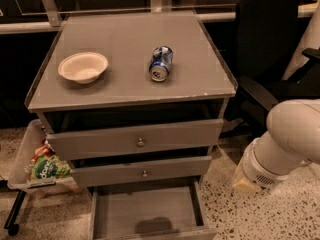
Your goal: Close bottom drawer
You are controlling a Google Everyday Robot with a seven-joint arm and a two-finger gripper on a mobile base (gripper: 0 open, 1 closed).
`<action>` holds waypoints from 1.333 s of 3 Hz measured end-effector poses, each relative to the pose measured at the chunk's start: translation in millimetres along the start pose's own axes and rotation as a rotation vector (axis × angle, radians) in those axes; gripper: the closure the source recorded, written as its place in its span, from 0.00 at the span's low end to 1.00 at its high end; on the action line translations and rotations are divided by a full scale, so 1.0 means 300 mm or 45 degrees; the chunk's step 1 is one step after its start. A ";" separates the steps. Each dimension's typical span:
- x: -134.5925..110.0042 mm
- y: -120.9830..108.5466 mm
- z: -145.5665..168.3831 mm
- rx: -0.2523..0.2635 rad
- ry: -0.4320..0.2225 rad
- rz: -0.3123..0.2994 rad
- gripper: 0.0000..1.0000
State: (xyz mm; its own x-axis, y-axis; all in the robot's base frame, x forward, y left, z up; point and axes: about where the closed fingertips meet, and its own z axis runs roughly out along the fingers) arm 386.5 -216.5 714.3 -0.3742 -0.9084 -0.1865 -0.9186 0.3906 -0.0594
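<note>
The grey cabinet has three drawers. The bottom drawer is pulled far out toward me, and its empty inside shows. Its front panel is cut off by the lower edge of the view, so its knob is hidden. The two drawers above, each with a small round knob, stand slightly out. My white arm comes in from the right. My gripper hangs low at its end, just right of the open bottom drawer and apart from it.
A white bowl and a blue can lying on its side rest on the cabinet top. A black office chair stands at the right behind my arm. A tray with snack bags sits low at the left. The floor is speckled.
</note>
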 end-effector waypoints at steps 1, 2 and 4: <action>0.000 0.000 0.000 0.000 0.000 0.000 1.00; 0.020 0.052 0.120 -0.048 -0.003 -0.007 1.00; 0.118 0.181 0.591 -0.248 0.047 0.123 1.00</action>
State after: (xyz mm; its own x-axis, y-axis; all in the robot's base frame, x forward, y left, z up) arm 345.8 -200.9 530.6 -0.4625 -0.8745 -0.1459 -0.8842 0.4428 0.1485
